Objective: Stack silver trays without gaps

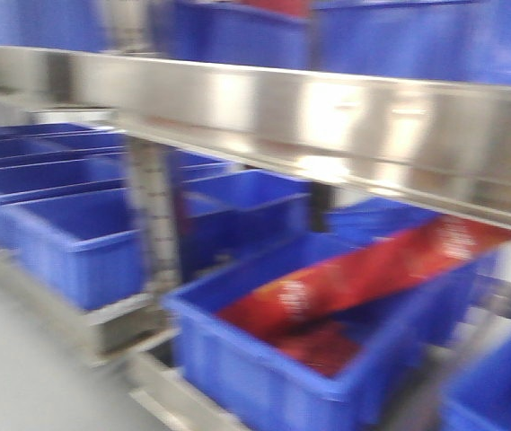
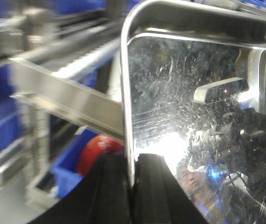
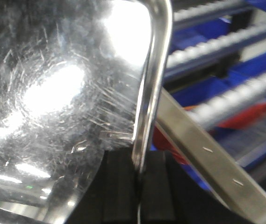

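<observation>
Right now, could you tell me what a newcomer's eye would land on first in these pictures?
A scratched, mirror-bright silver tray fills the left wrist view, its rim pinched in the left claw; the right claw pinches such a rim likewise. In the blurred front view, a red packet lies in a blue bin beneath a shiny steel rail.

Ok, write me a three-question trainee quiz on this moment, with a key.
1. True or false: the left end effector is shut on the rim of a silver tray.
2. The right end effector grips: A) a blue bin; B) a silver tray; C) nothing.
3. Fill in: in the front view, the red packets lie in a ____ bin.
Key: 1 true; 2 B; 3 blue.
</observation>
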{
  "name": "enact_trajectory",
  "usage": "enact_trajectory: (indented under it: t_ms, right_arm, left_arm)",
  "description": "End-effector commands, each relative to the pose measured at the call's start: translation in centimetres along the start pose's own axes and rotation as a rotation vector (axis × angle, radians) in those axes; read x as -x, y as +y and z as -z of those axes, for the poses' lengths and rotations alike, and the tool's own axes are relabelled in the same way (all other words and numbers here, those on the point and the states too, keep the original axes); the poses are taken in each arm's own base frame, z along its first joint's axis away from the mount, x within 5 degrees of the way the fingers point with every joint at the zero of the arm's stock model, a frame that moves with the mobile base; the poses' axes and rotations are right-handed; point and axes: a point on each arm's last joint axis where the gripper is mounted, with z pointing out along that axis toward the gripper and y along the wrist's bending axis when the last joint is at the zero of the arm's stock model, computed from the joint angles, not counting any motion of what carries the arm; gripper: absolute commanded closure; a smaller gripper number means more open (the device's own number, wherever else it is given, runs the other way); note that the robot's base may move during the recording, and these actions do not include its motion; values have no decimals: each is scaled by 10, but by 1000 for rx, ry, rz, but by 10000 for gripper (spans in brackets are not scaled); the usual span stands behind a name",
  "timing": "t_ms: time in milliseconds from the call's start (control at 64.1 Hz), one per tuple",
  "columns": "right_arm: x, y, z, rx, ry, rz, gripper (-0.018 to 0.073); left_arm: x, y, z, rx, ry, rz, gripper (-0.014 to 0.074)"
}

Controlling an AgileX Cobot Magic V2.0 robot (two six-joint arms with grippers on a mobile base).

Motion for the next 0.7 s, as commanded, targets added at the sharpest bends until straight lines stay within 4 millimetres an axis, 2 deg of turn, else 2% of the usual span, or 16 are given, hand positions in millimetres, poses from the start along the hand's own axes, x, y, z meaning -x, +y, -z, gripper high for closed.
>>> enact_trajectory:
  t_ms: [0, 686]
  right_arm:
    - [4, 4, 2, 45, -48, 28, 618]
    - [4, 4, 2, 45, -48, 28, 618]
  left_arm:
    - [6, -6, 4, -50, -55, 30, 612]
    - [6, -6, 4, -50, -55, 30, 612]
